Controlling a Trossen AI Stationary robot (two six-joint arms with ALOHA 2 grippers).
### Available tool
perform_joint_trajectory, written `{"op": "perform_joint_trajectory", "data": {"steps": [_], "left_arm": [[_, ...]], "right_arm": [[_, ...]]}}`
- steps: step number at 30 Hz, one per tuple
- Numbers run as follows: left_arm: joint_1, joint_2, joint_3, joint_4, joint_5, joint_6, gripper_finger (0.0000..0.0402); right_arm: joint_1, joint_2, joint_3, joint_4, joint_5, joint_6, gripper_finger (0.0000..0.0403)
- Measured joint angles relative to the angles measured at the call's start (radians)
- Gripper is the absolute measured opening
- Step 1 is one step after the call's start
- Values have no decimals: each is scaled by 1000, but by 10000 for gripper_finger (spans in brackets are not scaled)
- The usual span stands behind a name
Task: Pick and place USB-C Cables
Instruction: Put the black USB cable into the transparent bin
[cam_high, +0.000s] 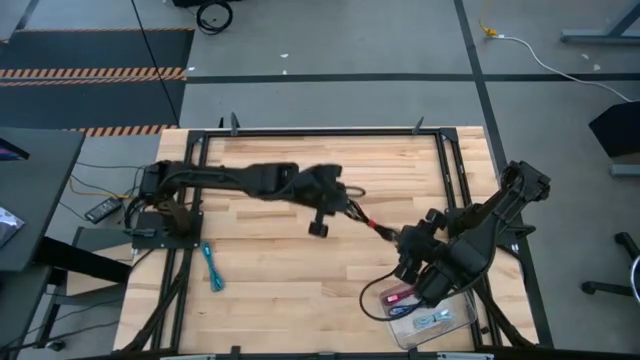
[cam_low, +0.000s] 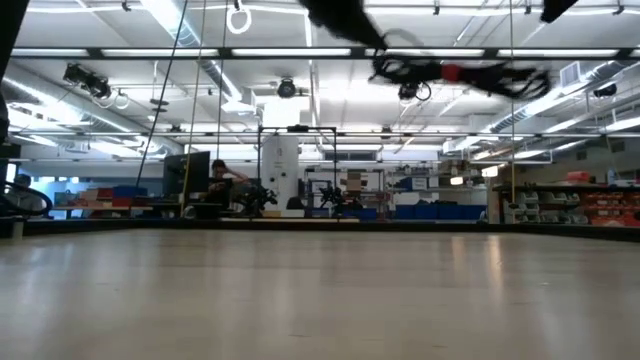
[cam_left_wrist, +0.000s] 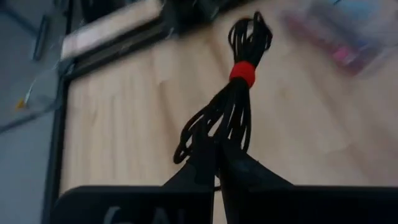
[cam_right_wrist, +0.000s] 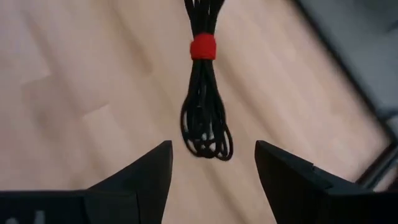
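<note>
Holding black cable bundle with red band above desk: left gripper, jaws clamped; right gripper facing bundle, jaws apart.

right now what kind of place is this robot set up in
Probably a large robotics lab or workshop: long ceiling lights, shelves of bins, other rigs behind the wooden table, and hazard-striped floor tape.

The black-and-red cable is hanging in the air well above the table, its red band showing mid-bundle and its dark loops spreading to either side. A dark arm is reaching down toward the cable's near end. A person is sitting in the room far beyond the table.
</note>
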Motion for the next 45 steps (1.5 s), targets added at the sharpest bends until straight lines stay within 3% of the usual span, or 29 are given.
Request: {"op": "perform_joint_trajectory", "data": {"steps": [3, 9, 16, 26, 33, 39, 45], "left_arm": [[-53, 0, 0, 52, 23, -26, 9], [-137, 0, 0, 143, 25, -61, 10], [-212, 13, 1, 279, 23, -82, 11], [-238, 170, 0, 476, 27, -80, 12], [-234, 231, 0, 674, 26, -77, 13], [-222, 234, 0, 688, 29, -111, 13], [-225, 313, 1, 767, 45, -130, 18]], "right_arm": [[6, 0, 73, -7, -82, 9, 234], [48, -1, 182, 59, -135, 17, 233], [51, -1, 192, 108, -338, 42, 232], [51, -1, 192, 66, -445, 82, 232], [51, -1, 192, -12, -448, 93, 232], [51, -3, 191, -15, -422, 100, 232], [43, -3, 191, -15, -394, 99, 232]]}}
